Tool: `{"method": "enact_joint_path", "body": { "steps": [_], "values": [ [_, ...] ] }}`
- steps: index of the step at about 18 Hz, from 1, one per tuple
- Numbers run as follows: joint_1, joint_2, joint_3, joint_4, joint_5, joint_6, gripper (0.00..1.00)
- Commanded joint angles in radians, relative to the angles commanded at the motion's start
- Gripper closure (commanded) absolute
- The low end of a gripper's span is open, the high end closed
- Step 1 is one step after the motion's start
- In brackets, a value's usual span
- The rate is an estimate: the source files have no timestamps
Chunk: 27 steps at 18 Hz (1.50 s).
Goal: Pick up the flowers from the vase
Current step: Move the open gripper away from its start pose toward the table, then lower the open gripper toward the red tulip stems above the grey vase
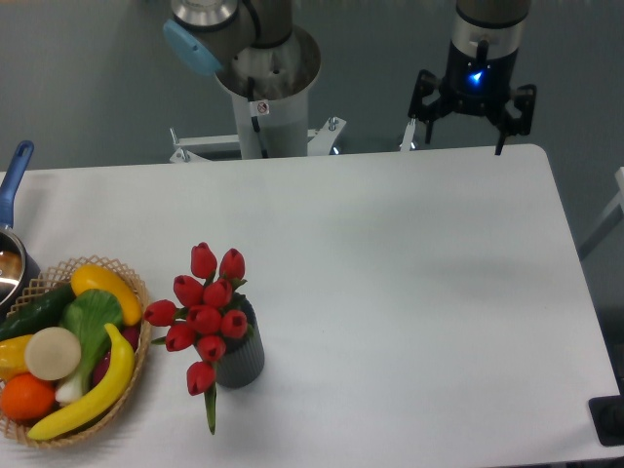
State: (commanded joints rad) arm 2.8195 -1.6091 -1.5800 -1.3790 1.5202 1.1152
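One arm stands at the far edge of the white table (pixel 409 292), its gripper (pixel 471 117) hanging above the far right part of the tabletop with its dark fingers (pixel 421 97) spread wide apart and nothing between them. A blue light glows on the gripper body. The flowers (pixel 203 314), a bunch of red closed tulip buds, sit in the vase (pixel 243 359) near the front left of the table, well apart from the gripper. The buds spread wider than the vase and lean toward the left, hiding most of its mouth; one bud droops low on the near left side, with a green stem or leaf pointing down past it toward the near edge. The vase is dark grey, ribbed, and stands upright. Just to its left lies a wicker basket (pixel 136 292) holding a banana (pixel 97 390), green vegetables, an orange piece and a pale round slice. At the far left edge a pot with a blue handle (pixel 17 175) is partly cut off.
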Motion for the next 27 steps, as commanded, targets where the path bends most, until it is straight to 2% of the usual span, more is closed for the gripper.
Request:
{"method": "enact_joint_path", "body": {
  "steps": [3, 8, 12, 14, 16, 22, 27],
  "values": [
    [0.000, -0.002, -0.003, 0.006, 0.000, 0.000, 0.00],
    [-0.002, -0.002, -0.049, 0.072, -0.061, -0.011, 0.00],
    [0.003, 0.008, -0.173, 0.306, -0.167, -0.066, 0.00],
    [0.000, 0.006, -0.207, 0.376, -0.181, -0.138, 0.00],
    [-0.003, 0.000, -0.218, 0.396, -0.221, -0.147, 0.00],
    [-0.054, -0.015, -0.230, 0.445, -0.449, -0.141, 0.00],
    [-0.146, -0.048, -0.253, 0.485, -0.483, -0.058, 0.00]
  ]
}}
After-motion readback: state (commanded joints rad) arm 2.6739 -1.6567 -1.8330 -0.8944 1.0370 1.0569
